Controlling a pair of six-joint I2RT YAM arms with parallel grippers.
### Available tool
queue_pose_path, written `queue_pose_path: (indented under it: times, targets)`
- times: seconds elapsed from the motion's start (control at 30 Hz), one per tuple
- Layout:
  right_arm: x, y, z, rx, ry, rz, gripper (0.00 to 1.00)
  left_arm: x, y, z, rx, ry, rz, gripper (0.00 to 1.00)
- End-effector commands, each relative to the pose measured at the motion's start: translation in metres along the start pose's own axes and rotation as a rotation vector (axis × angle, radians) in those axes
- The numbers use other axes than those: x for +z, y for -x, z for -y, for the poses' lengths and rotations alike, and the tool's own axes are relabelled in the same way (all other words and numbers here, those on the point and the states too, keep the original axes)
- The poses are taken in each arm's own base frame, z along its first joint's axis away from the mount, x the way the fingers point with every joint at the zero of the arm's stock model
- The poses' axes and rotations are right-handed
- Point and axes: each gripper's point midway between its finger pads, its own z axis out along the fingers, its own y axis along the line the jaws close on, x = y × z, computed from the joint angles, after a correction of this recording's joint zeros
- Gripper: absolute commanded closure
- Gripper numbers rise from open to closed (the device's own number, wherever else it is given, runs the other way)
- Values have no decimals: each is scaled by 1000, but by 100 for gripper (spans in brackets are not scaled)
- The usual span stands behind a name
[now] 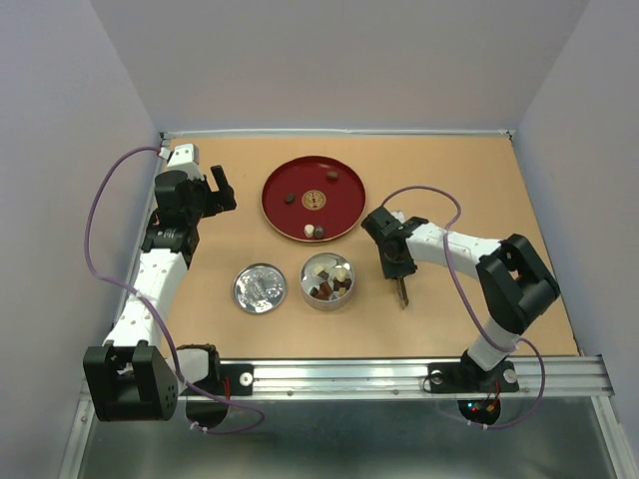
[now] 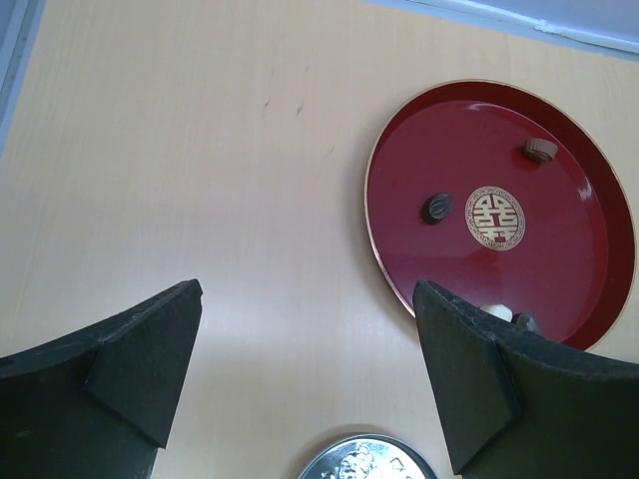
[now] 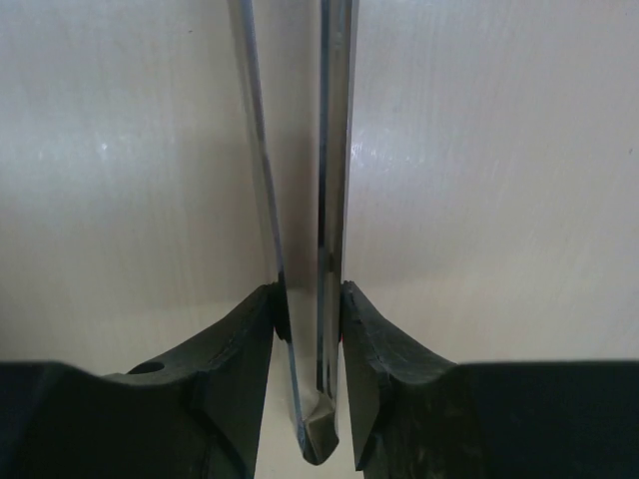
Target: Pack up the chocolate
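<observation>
Loose chocolate pieces lie on the red plate (image 1: 344, 200): a dark one (image 1: 290, 198), a brown one (image 1: 331, 175), and a cream and a brown one together (image 1: 313, 232). More chocolate (image 1: 329, 279) fills the round tin (image 1: 311, 293). In the left wrist view the plate (image 2: 579, 249) carries a dark piece (image 2: 436, 208), a brown piece (image 2: 540, 150) and a cream piece (image 2: 496, 312). My left gripper (image 1: 222, 190) (image 2: 305, 289) hangs open and empty, left of the plate. My right gripper (image 1: 396, 267) (image 3: 310, 294) is shut on metal tongs (image 3: 334, 150) (image 1: 402, 295), to the right of the tin.
The tin's silver embossed lid (image 1: 260, 287) (image 2: 364, 461) lies flat left of the tin. Pale walls close the table on three sides. A metal rail (image 1: 399, 374) runs along the near edge. Purple cables loop beside both arms.
</observation>
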Motion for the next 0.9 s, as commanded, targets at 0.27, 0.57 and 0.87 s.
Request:
queue_pose_path:
  times: [0.27,0.57,0.87]
  targets:
    - [27,95,-10,97,48,143,60,-6,20,8,5,-30,62,1]
    - [55,127,-4,149,35,161,53,-5,20,7,5,-27,61,1]
    - [38,152,-6,166,104,221,24,-6,21,8,8,-30,68,1]
